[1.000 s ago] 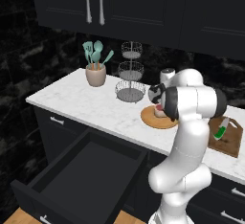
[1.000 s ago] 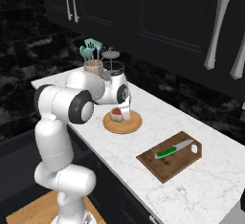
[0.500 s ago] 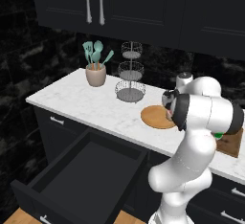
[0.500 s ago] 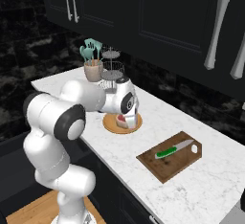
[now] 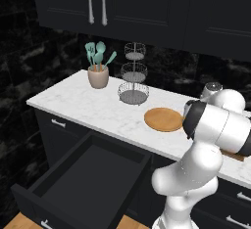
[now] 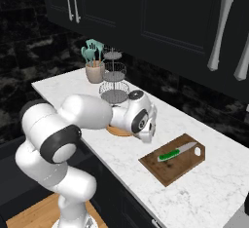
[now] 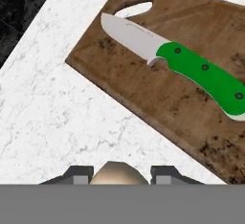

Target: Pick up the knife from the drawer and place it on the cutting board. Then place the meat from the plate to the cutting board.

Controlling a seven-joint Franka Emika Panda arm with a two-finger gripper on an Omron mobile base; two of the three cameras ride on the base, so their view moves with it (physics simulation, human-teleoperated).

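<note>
White arm bent forward, claw (image 7: 119, 175) closed around a pale lump.

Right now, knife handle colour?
Bright green; the knife shows best in the hand view, lying on the cutting board.

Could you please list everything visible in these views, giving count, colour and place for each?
knife: one, green handle, pale blade, lying on the cutting board.
cutting board: one, dark brown, on the counter.
plate: one, orange-tan, on the counter, nothing on it.
meat: one pale lump between the finger tips, near the board.
drawer: one, black, pulled open.
wire stand: one, grey, three tiers.
utensil crock: one, tan, holding teal utensils.
counter: white marble.
gripper: one, shut on the meat.
</note>
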